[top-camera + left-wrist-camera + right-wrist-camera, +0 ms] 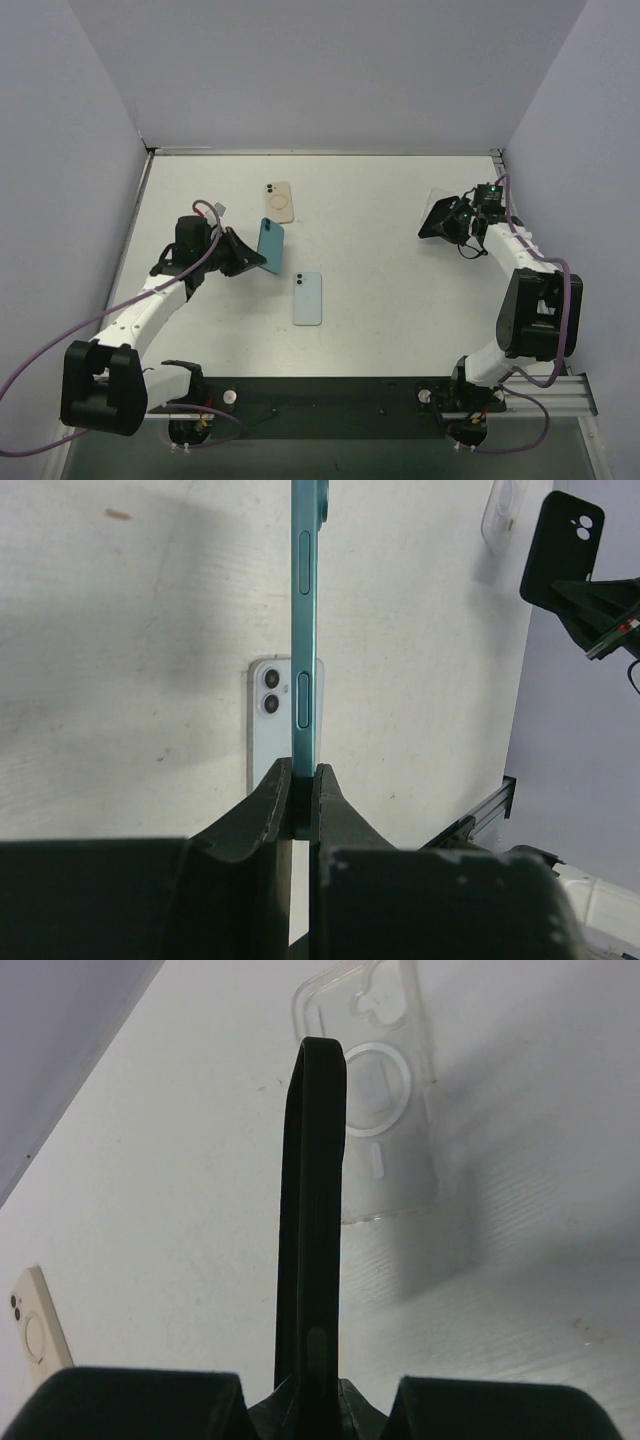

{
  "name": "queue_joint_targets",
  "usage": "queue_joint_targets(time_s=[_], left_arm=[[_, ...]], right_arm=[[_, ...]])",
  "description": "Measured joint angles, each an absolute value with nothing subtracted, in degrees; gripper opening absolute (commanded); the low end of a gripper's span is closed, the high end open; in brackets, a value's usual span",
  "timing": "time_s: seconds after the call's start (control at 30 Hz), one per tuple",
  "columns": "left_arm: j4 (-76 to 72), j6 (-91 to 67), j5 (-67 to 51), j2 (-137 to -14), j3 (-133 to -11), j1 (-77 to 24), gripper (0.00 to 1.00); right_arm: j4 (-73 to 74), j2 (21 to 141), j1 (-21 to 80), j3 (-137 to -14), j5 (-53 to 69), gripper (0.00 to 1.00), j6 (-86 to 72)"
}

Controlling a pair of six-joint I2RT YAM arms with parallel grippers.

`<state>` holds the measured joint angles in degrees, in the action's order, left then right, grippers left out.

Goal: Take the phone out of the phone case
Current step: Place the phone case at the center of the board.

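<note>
On the left half of the bench (pixel 400 300), the left end effector (pixel 303 792) was clamped tight on the teal phone (pixel 305 630). It had the phone by the end away from the camera bump and held it up on its edge, clear of the surface. From the left wrist view you only got the thin side with the buttons.

Over on the right, the right end effector (pixel 312 1400) was pinched shut on the black phone case (pixel 312 1210). That was also lifted off the bench and edge-on to its own camera. So phone and case were well apart, one in each arm.

Other stuff lying flat:
- a light blue phone (pixel 307 297), back up with its two lenses showing, just in front of the teal one
- a beige case (pixel 278 202) with a ring on its back, a bit farther back
- a clear case (pixel 370 1090) with a ring, on the bench beyond the black one
</note>
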<state>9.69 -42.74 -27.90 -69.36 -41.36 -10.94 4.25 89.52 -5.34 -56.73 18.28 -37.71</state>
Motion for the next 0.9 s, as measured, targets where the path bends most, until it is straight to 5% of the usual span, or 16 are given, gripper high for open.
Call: queue_joint_targets(time_s=[0.3, 0.37, 0.4, 0.43, 0.53, 0.9], left_arm=[[8.5, -44.8, -29.3, -66.7, -32.3, -6.3, 0.0], [7.0, -45.6, -30.1, -67.4, -30.6, -6.3, 0.0], [5.9, -46.2, -30.4, -67.8, -29.6, -6.2, 0.0], [5.0, -46.5, -30.7, -68.2, -28.6, -6.2, 0.0], [3.5, -47.5, -31.3, -69.3, -27.0, -6.2, 0.0], [3.1, -46.8, -27.9, -69.5, -27.0, -6.2, 0.0]], right_arm=[[0.5, 88.2, -14.7, -49.1, 16.8, 0.0, -39.7], [0.3, 88.2, -15.8, -47.2, 16.0, 0.17, -40.6], [0.3, 88.2, -16.0, -46.7, 15.7, 0.32, -40.8], [0.5, 88.3, -16.5, -46.1, 15.5, 0.58, -41.2], [1.5, 88.6, -17.2, -45.8, 14.4, 0.86, -42.5], [8.0, 80.1, -17.1, -43.1, 6.2, 0.95, -45.7]])
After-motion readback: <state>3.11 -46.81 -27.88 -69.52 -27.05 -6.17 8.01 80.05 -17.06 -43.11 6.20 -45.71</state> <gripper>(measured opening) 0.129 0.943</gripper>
